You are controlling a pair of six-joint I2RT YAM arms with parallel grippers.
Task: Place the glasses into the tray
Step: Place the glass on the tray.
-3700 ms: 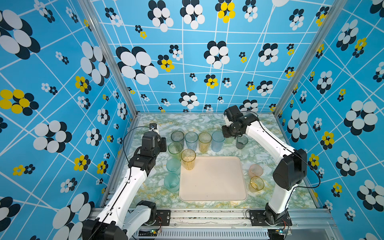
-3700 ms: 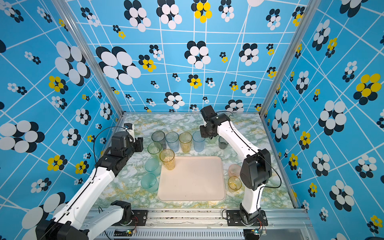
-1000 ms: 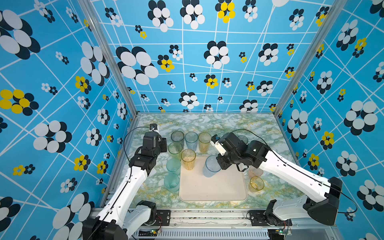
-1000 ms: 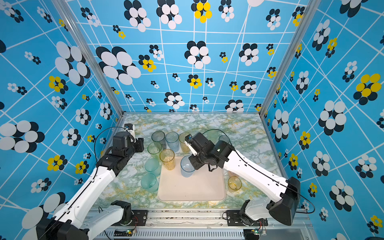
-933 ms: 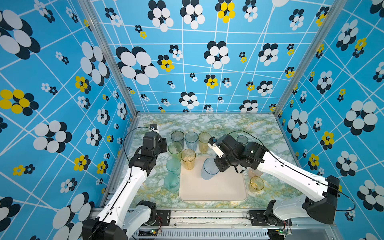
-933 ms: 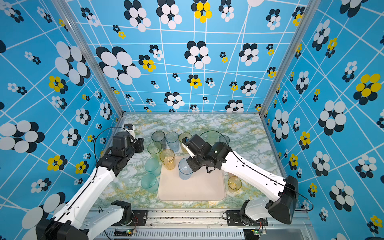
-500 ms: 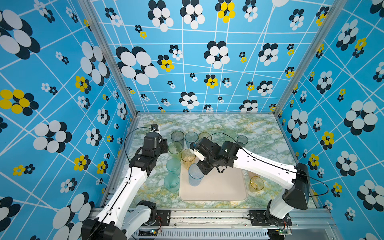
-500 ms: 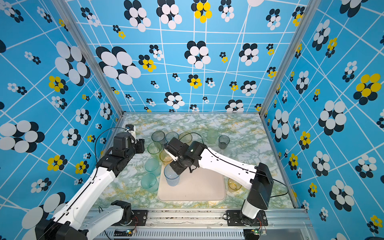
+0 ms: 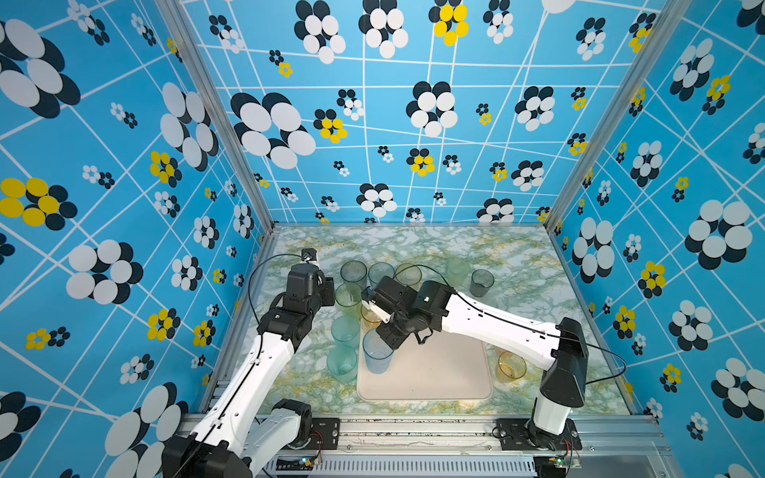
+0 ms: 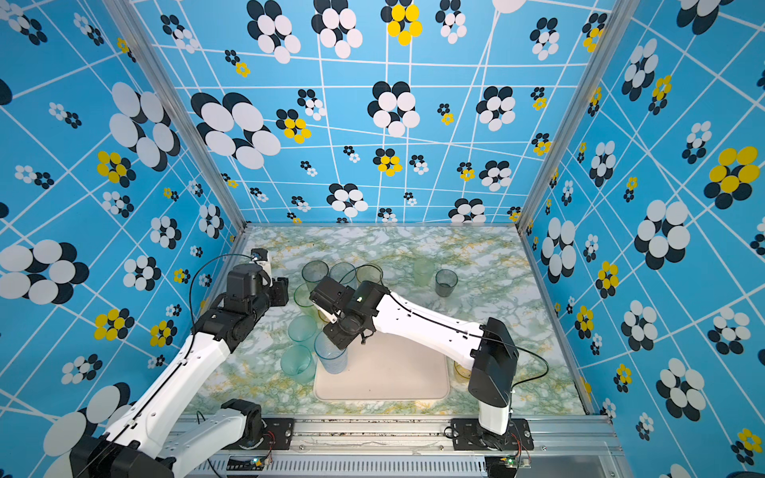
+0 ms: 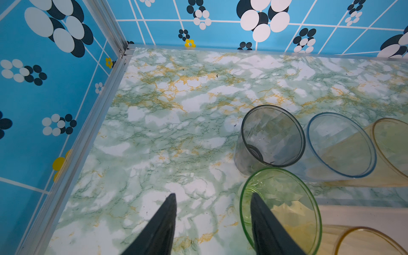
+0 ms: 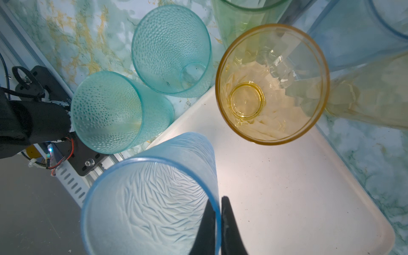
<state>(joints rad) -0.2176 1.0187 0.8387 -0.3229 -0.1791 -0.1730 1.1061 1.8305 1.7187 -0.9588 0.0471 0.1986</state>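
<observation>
A: Top views?
B: Right gripper clamped on rim of frosted pale-blue ribbed plastic tumbler — upright at 9 o'clock edge of flat cream-pink rounded-rectangle tray; set down or lifted, cannot tell.
A: Left wrist view?
B: Left gripper roughly half open, holding nothing; one finger across rim of clear yellow-green tumbler, contact unclear.
A: Right wrist view?
B: Fingers almost together, one inside the blue wall, one outside. Faceted amber tumbler standing on tray corner; two dotted teal tumblers just off the rim — on marbled tabletop.
</observation>
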